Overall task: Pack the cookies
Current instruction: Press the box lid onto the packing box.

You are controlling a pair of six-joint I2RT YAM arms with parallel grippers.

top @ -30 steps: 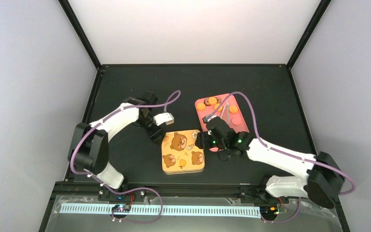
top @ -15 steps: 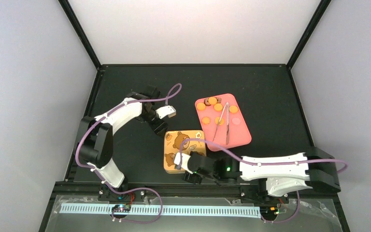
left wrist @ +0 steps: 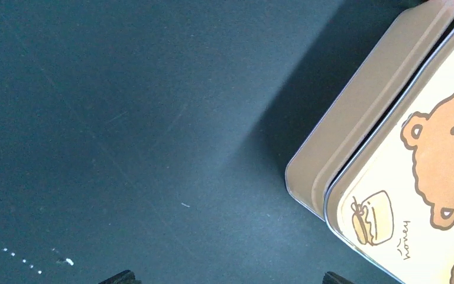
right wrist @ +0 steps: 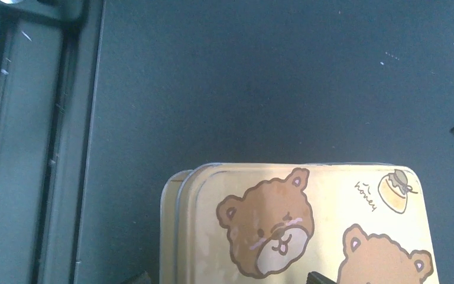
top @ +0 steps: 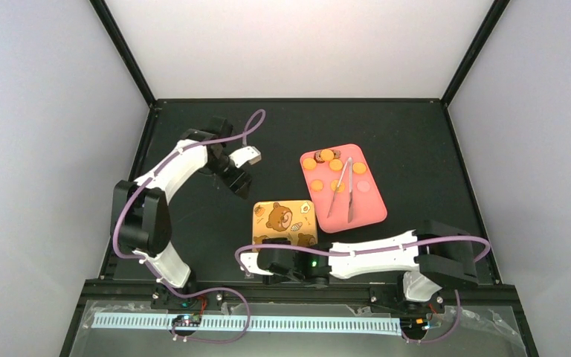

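tin [top: 283, 220]: bear-print lid shut, contents hidden.
tray [top: 369, 209]: pink, just beyond the tin's right side; holds cookies and tongs [top: 349, 195].
cookies [top: 326, 155]: on the tray, mostly orange, some dark, one pink.
left pincer [left wrist: 227, 278]: wide open, empty, over bare tabletop [left wrist: 124, 118] off the tin's far-left corner.
right pincer [right wrist: 227, 278]: fingers apart, gripping nothing, at the tin's near-left corner.
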